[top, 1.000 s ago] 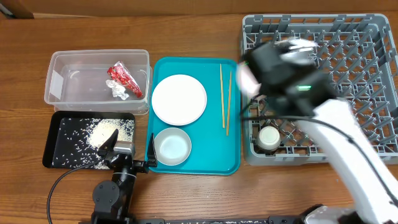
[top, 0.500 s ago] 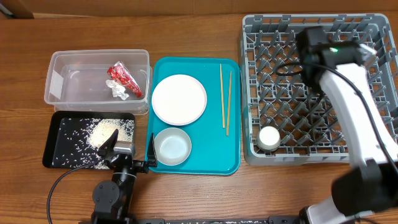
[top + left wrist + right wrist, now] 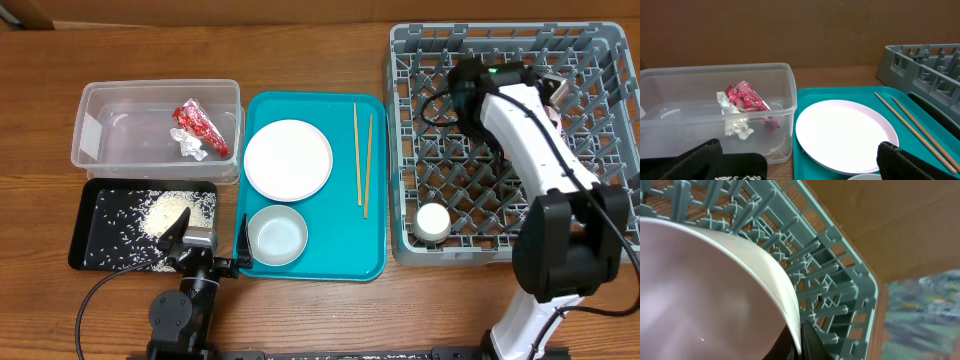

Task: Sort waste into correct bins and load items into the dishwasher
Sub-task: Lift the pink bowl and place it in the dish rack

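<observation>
My right gripper (image 3: pixel 800 341) is shut on the rim of the pink bowl (image 3: pixel 700 295) and holds it tilted over the back of the grey dish rack (image 3: pixel 600 232), near its far right (image 3: pixel 548 88). A small white cup (image 3: pixel 433 222) stands in the rack's front left corner. The pale plate (image 3: pixel 288 160), grey bowl (image 3: pixel 277 235) and chopsticks (image 3: pixel 362 160) lie on the teal tray (image 3: pixel 335 262). The red wrapper (image 3: pixel 200 128) is in the clear tub (image 3: pixel 100 130). Rice (image 3: pixel 180 210) lies in the black tray (image 3: pixel 100 240). My left gripper (image 3: pixel 797 152) is open and empty, raised over the black tray's right end.
The tub and black tray sit left of the teal tray, and the rack sits right of it. My right arm (image 3: pixel 520 130) stretches across the rack. The rack's upright pegs (image 3: pixel 805 280) are close under the bowl. Bare wooden table lies in front.
My right arm has swung rightward over the rack, carrying the pink bowl. The left arm has not moved.
</observation>
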Controlling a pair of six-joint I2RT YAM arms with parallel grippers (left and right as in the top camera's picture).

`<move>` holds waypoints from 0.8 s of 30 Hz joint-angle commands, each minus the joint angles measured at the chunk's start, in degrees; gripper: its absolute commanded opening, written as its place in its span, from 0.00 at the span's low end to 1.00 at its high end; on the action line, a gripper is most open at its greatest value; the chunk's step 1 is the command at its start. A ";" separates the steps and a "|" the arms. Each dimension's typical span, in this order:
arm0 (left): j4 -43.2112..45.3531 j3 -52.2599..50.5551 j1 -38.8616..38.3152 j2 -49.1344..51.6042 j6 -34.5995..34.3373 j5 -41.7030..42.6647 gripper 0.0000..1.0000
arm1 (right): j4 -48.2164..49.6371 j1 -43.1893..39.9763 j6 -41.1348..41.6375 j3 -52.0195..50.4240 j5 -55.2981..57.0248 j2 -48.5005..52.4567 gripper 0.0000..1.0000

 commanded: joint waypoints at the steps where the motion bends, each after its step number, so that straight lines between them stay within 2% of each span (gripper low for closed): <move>1: -0.09 -0.22 0.35 -0.26 -0.52 0.46 1.00 | 0.00 3.13 -1.44 0.07 -1.55 2.82 0.04; 12: -0.09 -0.22 0.35 -0.28 -0.52 0.46 1.00 | -3.13 10.16 -1.44 0.07 1.36 3.78 0.12; 15: -0.09 -0.22 0.35 -0.28 -0.52 0.46 1.00 | -4.90 10.54 -0.94 0.09 2.21 3.78 0.10; 17: -0.09 -0.22 0.35 -0.28 -0.52 0.46 1.00 | -6.19 10.49 0.87 0.09 3.52 3.76 0.04; 21: -0.09 -0.22 0.35 -0.28 -0.52 0.46 1.00 | -11.69 8.96 8.66 0.20 8.13 3.76 0.04; 24: -0.09 -0.22 0.35 -0.28 -0.55 0.46 1.00 | -12.37 7.13 9.55 0.20 8.13 3.76 0.04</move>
